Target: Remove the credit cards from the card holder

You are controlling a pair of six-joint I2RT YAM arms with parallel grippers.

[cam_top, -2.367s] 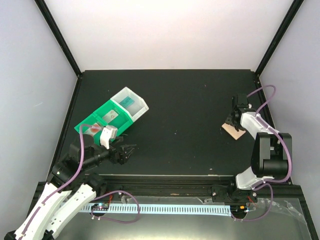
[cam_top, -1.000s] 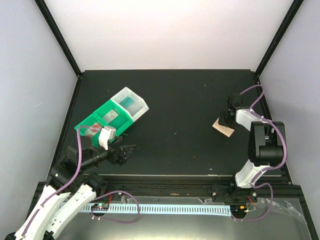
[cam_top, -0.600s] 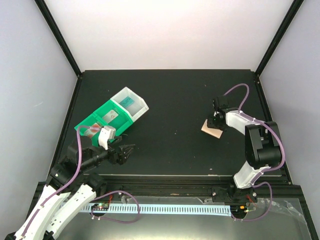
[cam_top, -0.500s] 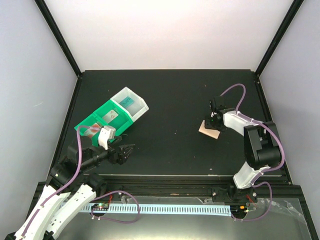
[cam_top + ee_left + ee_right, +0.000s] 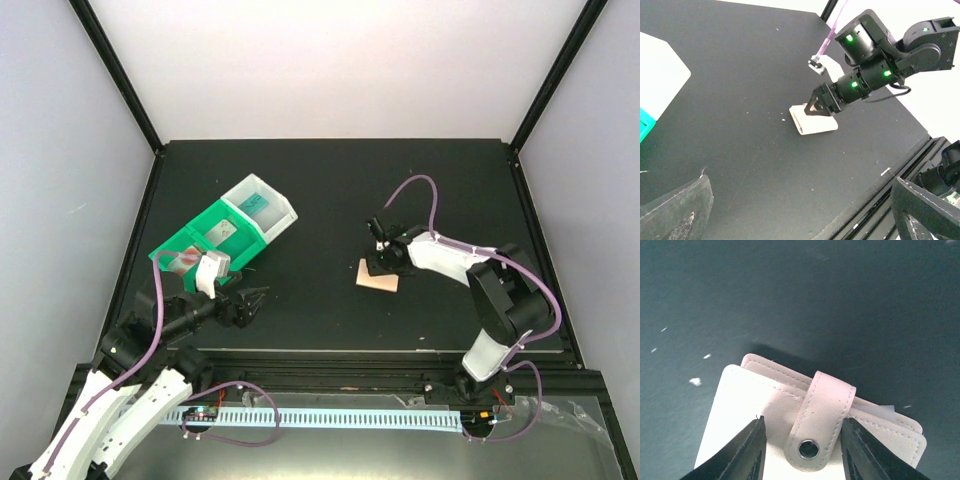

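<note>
Table (image 5: 330,180): black and matte; it is carrying everything here
Right arm (image 5: 450,258): reaching in low from the card holder's right; purple cable looping above it
Left arm (image 5: 150,340): hanging back well to the left of the card holder, nearer the front edge
Green bin (image 5: 200,215): sitting far left of the card holder; white bin (image 5: 275,215) touching its far end
Card holder (image 5: 380,280): lying flat and closed on the table, peach-tan face up
Right gripper (image 5: 376,260): coming down on the card holder's far edge; fingers standing partly apart, one each side of the strap; whether they are actually pinching, cannot tell
Left gripper (image 5: 252,298): hovering off the table with fingers spread wide, holding nothing; aimed toward the card holder
Credit cards: teal one (image 5: 257,203) resting in the white bin; pale one (image 5: 224,231) and red-blotched one (image 5: 183,261) in the green bin; all well left of the card holder
Strap (image 5: 822,405): wrapping over the card holder's edge
Snap (image 5: 808,449): metal, showing at the strap's end
</note>
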